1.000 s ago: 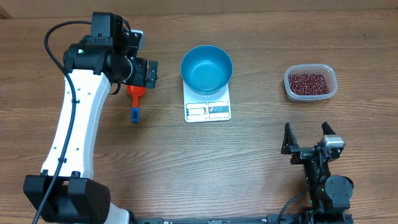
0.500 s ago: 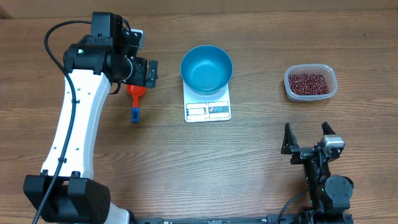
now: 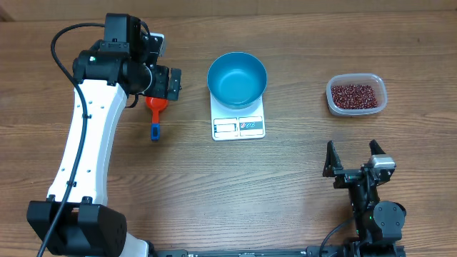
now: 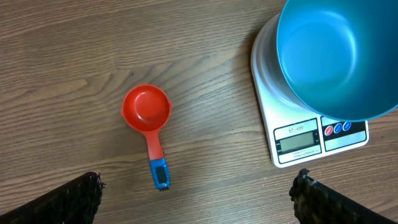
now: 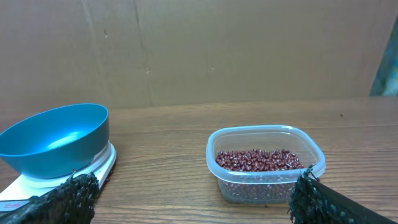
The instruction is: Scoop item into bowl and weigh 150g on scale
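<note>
**Q:** Beans, location?
**A:** The dark red beans (image 5: 261,159) lie as a loose layer in the clear plastic tub (image 5: 267,130). The tub stands on the wooden table (image 3: 214,185) at the right side, well apart from the scale.

**Q:** Bowl and scale?
**A:** The blue bowl (image 3: 237,78) sits on the white digital scale (image 3: 238,127) and covers its far part. The bowl's inside shows smooth blue only. The display window and buttons show along the near edge; the reading is too small to tell.

**Q:** Scoop?
**A:** The red scoop (image 4: 147,111) lies flat on the table left of the scale, cup facing up, blue handle pointing toward the robot's side.

**Q:** Arms?
**A:** The left gripper (image 4: 196,180) hangs above the scoop with its fingers spread wide, touching nothing. The right gripper (image 3: 351,153) is low near the robot's edge of the table and faces the tub. Its fingers are also wide apart, with nothing between them.
</note>
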Tool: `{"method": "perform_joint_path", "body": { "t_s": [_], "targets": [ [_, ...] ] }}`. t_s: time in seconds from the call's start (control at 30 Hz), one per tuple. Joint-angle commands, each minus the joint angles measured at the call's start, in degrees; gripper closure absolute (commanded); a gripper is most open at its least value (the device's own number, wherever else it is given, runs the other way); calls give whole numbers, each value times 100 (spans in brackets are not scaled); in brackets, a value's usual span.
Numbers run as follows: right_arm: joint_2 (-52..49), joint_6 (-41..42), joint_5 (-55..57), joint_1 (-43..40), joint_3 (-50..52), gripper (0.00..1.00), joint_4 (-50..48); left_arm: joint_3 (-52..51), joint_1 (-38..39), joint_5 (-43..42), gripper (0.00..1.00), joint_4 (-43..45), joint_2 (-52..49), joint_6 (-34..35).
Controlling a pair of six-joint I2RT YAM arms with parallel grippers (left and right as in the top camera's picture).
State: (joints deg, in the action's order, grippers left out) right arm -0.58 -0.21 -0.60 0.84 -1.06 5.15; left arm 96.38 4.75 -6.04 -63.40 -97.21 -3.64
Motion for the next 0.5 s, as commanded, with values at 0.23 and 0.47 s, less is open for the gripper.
{"method": "perform_joint_path", "body": {
  "t_s": [0.23,0.47],
  "targets": [
    [42,13,55,39,61,0,-33,188,-33,-90,1,22,-20,-157],
    [42,13,55,39,61,0,-33,188,-33,-103,1,28,-20,-155]
  ]
}}
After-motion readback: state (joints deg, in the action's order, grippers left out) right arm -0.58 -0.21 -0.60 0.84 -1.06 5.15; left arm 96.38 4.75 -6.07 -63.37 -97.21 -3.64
